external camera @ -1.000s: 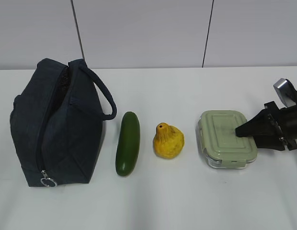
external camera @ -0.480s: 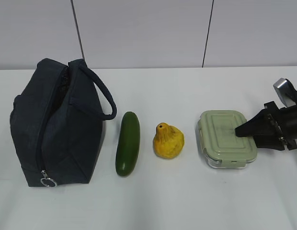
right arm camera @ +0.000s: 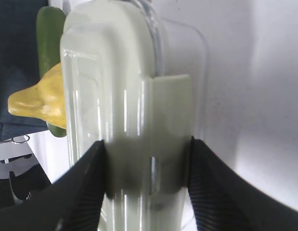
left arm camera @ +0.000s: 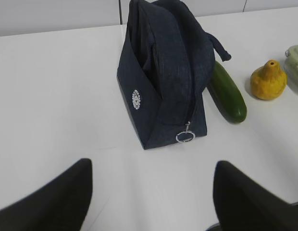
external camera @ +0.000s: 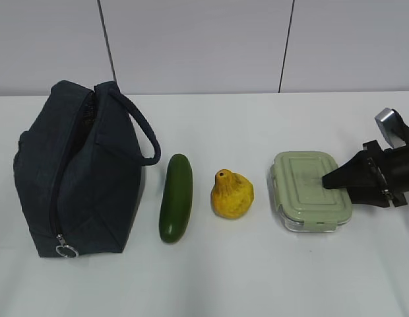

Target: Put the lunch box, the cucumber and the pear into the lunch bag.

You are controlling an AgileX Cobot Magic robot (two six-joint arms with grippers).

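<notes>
The right gripper (right arm camera: 146, 163) has its fingers (right arm camera: 86, 192) clamped on the right end of the lunch box (external camera: 311, 190), which rests on the bench (external camera: 257, 277). To their left lie the pear (external camera: 231, 194), the cucumber (external camera: 176, 197) and, farthest away, the lunch bag (external camera: 78, 170). The left gripper (left arm camera: 149, 192) hangs with fingers spread and empty; the bag stands just ahead of them.

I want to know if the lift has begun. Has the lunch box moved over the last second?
Yes, slightly. The lunch box, clamped by the right gripper, has shifted a little up and left in the exterior view, toward the pear, which has stayed put.
</notes>
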